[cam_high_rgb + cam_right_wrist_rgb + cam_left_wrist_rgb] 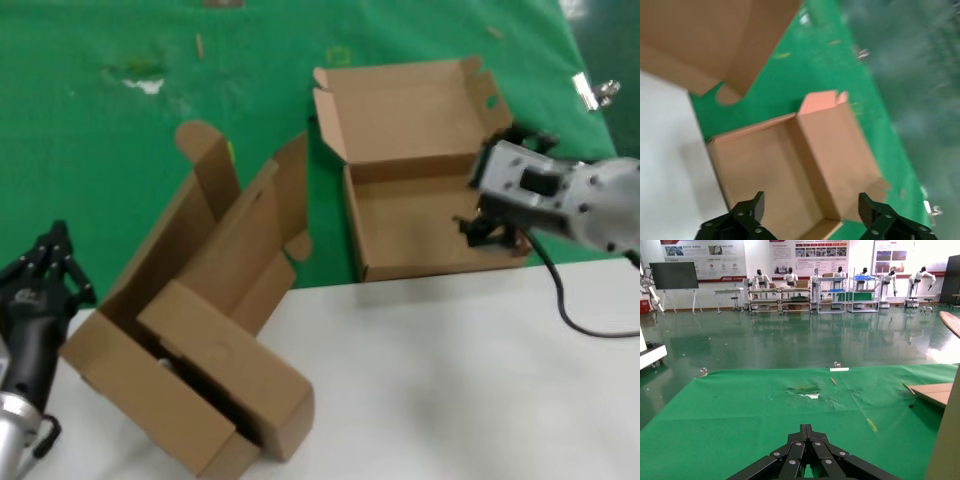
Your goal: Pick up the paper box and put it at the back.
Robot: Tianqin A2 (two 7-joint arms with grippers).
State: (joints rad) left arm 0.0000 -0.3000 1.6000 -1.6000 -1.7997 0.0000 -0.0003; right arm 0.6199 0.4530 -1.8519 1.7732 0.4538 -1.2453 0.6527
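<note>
The paper box (420, 220) lies open on the green cloth of the back (90, 170), its lid folded flat away from me and its front wall at the edge of the white tabletop. In the right wrist view its tray (770, 170) sits right below the jaws. My right gripper (490, 232) (811, 200) hovers over the tray's right end, open, with nothing between its fingers. At the near left, my left gripper (55, 238) (806, 427) is shut and empty, pointing across the cloth toward the whitish scuff (807, 392).
A larger brown cardboard box (200, 330) (715, 45) stands open at the left, straddling the cloth and the white tabletop (450, 380). A small yellow square mark (338, 56) lies beyond the paper box. A metal clip (590, 92) sits at the cloth's far right edge.
</note>
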